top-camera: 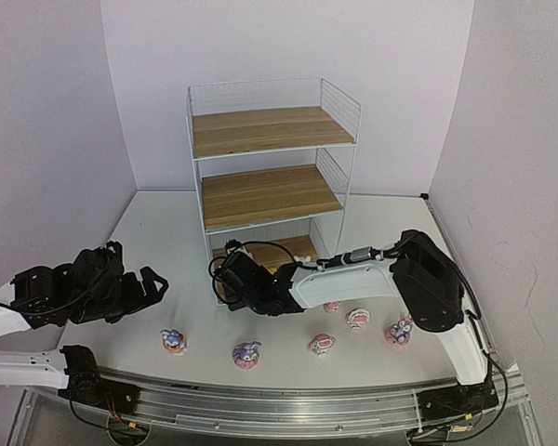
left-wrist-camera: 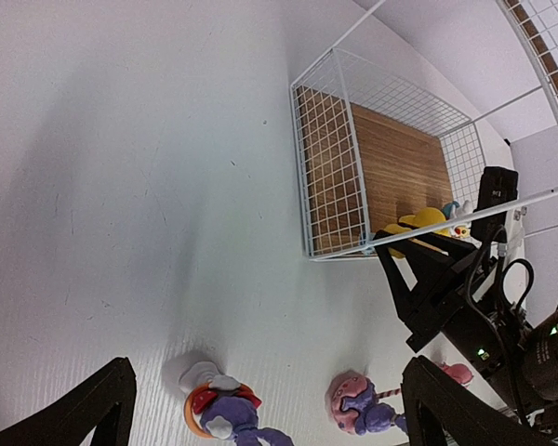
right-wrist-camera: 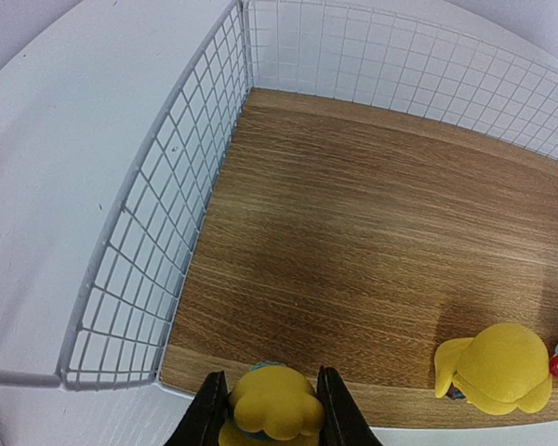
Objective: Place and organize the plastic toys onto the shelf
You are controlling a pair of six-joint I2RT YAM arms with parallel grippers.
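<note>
My right gripper (right-wrist-camera: 269, 376) is shut on a small yellow toy (right-wrist-camera: 272, 405) at the front left edge of the shelf's bottom board (right-wrist-camera: 353, 242). A second yellow toy (right-wrist-camera: 498, 368) stands on that board to the right. In the top view the right gripper (top-camera: 231, 279) reaches into the lowest tier of the white wire shelf (top-camera: 270, 130). My left gripper (top-camera: 141, 281) hovers open and empty over the table at the left. Beneath it stand two purple bunnies (left-wrist-camera: 219, 413) (left-wrist-camera: 363, 406). More toys sit in front of the shelf: purple bunnies (top-camera: 174, 341) (top-camera: 246, 353) (top-camera: 399, 331) and pink-and-white ones (top-camera: 322, 344) (top-camera: 358, 319).
The shelf's wire side wall (right-wrist-camera: 158, 251) rises just left of the held toy. A wire back panel (right-wrist-camera: 400, 65) closes the tier behind. The right arm (top-camera: 353, 279) stretches across the table before the shelf. The room's walls stand close on all sides.
</note>
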